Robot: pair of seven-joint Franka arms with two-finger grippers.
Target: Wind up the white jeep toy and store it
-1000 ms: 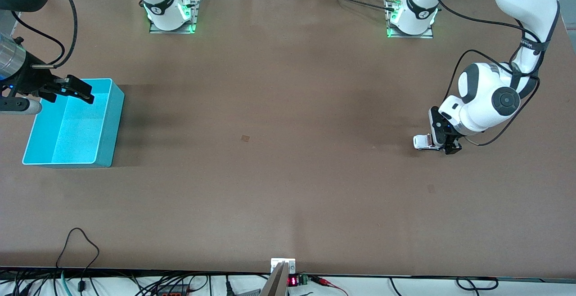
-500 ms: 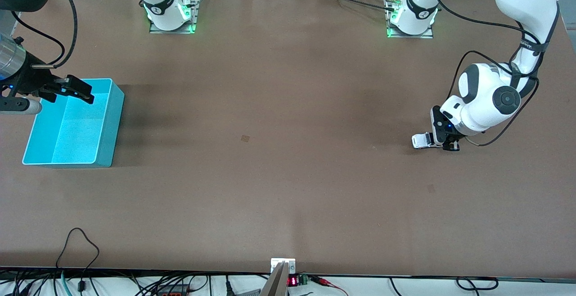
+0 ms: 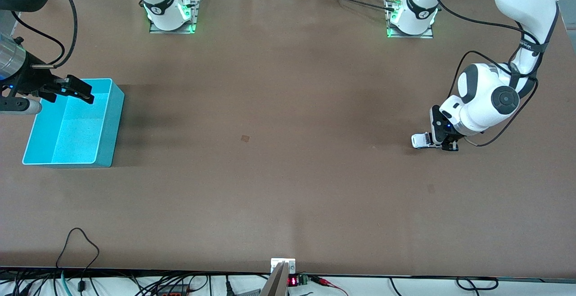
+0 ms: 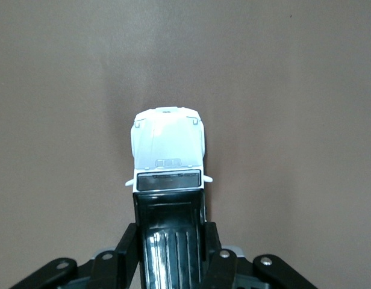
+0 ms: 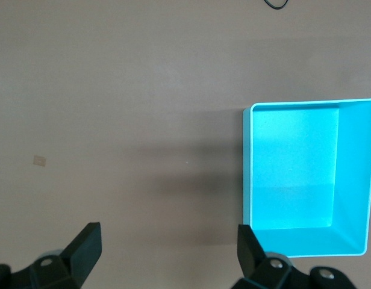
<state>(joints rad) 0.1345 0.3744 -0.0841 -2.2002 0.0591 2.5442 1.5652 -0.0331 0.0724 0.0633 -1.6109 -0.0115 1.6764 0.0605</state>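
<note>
The white jeep toy (image 3: 420, 141) with its black roof panel sits low at the table surface near the left arm's end. My left gripper (image 3: 440, 143) is shut on the jeep's rear part. In the left wrist view the jeep's white hood (image 4: 167, 144) points away from the gripper (image 4: 170, 241), and the black fingers (image 4: 128, 244) press both sides of the roof. Its wheels are hidden. My right gripper (image 3: 77, 91) is open and empty over the rim of the turquoise bin (image 3: 72, 129). The right wrist view shows the bin (image 5: 294, 162) empty beside the open gripper (image 5: 167, 238).
The turquoise bin stands at the right arm's end of the table. A small brown mark (image 3: 245, 138) lies on the table near the middle. Cables and a small bracket (image 3: 282, 264) sit at the table edge nearest the front camera.
My left gripper has closed on the jeep. The right arm has not moved.
</note>
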